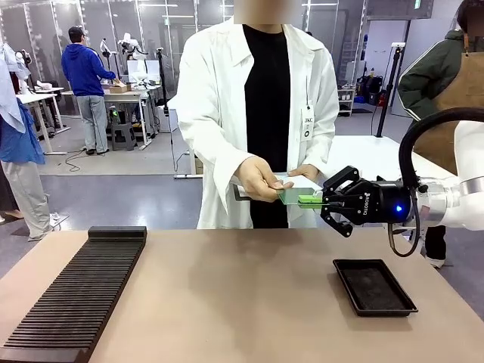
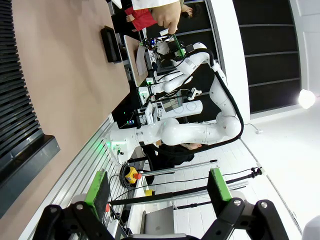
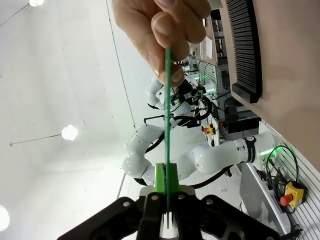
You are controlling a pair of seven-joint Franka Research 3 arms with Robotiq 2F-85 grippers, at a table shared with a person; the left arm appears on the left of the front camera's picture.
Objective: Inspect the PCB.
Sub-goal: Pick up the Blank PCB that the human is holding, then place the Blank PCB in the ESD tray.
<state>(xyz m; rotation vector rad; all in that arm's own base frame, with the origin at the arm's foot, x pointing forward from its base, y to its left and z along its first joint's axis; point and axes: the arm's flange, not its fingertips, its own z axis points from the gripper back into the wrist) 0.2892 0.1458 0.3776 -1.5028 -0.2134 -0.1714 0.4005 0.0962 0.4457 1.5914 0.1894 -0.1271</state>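
Observation:
The PCB [image 1: 291,195] is a thin green board held flat above the table's far edge. A person's hand [image 1: 261,181] grips its left end, and my right gripper [image 1: 310,201] is shut on its right end. In the right wrist view the PCB [image 3: 166,115] appears edge-on as a thin green line. It runs from the hand [image 3: 160,25] down into my right gripper [image 3: 166,186], clamped between the green pads. My left gripper [image 2: 157,187] stands open with nothing between its fingers, and this view shows the PCB [image 2: 177,42] far off.
A black rectangular tray [image 1: 374,286] lies on the table at the right, below my right gripper. A long black ribbed rack [image 1: 76,295] lies along the left side. The person in a white coat [image 1: 219,113] stands at the far edge.

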